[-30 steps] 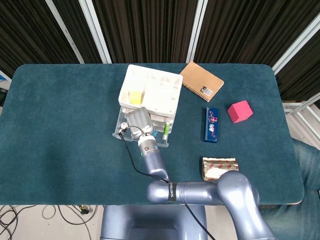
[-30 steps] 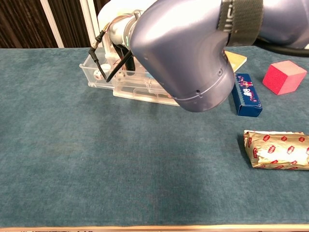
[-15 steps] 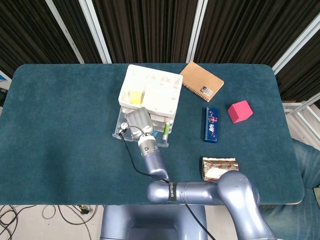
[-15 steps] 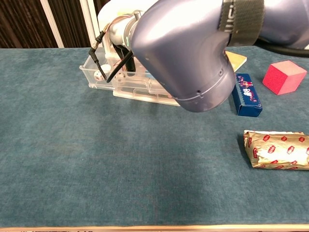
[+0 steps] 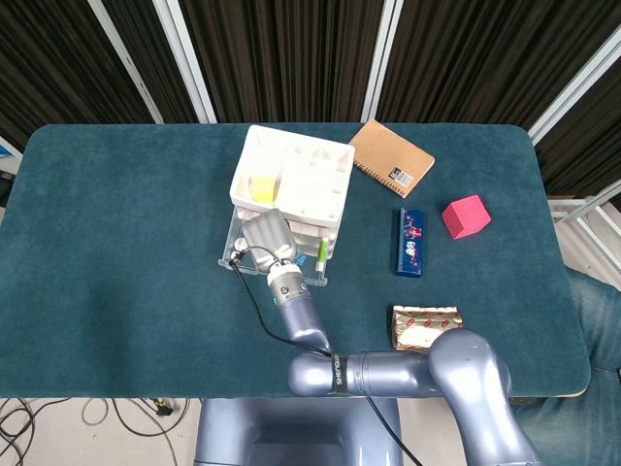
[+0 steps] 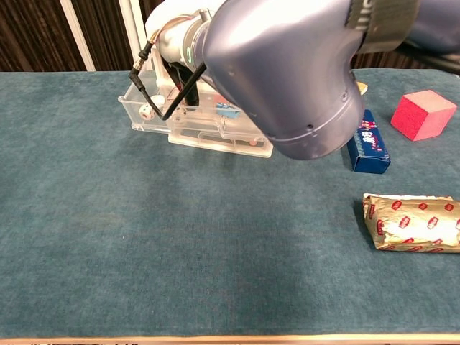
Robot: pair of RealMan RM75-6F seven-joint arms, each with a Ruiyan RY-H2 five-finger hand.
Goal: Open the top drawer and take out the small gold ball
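A white drawer unit point(image 5: 291, 181) stands at the back middle of the table. Its clear top drawer point(image 5: 236, 254) is pulled out toward me and also shows in the chest view as the clear drawer point(image 6: 194, 131). My right hand point(image 5: 267, 236) hangs over the drawer's open tray with its fingers pointing in; they are hidden from both cameras. A small white die point(image 6: 146, 111) and a blue item point(image 6: 228, 111) lie inside. No gold ball shows. My right forearm point(image 6: 287, 72) blocks much of the chest view. My left hand is out of sight.
A brown notebook point(image 5: 390, 157) lies right of the unit. A blue box point(image 5: 410, 241), a pink cube point(image 5: 466, 216) and a gold-wrapped packet point(image 5: 425, 326) sit on the right side. A green item point(image 5: 320, 254) lies at the drawer's right end.
In the chest view my right forearm has risen and shifted right a little, uncovering more of the drawer's inside. The drawer itself has not moved.
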